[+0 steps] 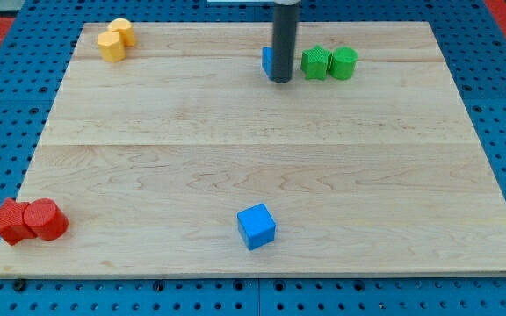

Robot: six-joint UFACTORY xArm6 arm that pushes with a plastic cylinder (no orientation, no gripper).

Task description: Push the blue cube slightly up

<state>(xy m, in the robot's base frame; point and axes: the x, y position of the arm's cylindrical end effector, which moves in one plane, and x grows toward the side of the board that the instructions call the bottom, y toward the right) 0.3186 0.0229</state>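
On the wooden board (235, 149), blue cube (256, 226) lies far below my tip (280, 81).

Noted yellow pair (112, 45) at wooden board's (235, 149) top left, green pair (316, 63) touching near top, red pair (44, 219) bottom left.

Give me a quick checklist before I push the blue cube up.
1. Blue cube in view, near the view's bottom: ok.
2. My tip below the cube, ready to push: not ok; it sits near the view's top.
3. Tip clear of other blocks: not ok; it is against a second blue block.
4. Board just above the cube free: ok.
5. Green blocks apart from the tip: ok.
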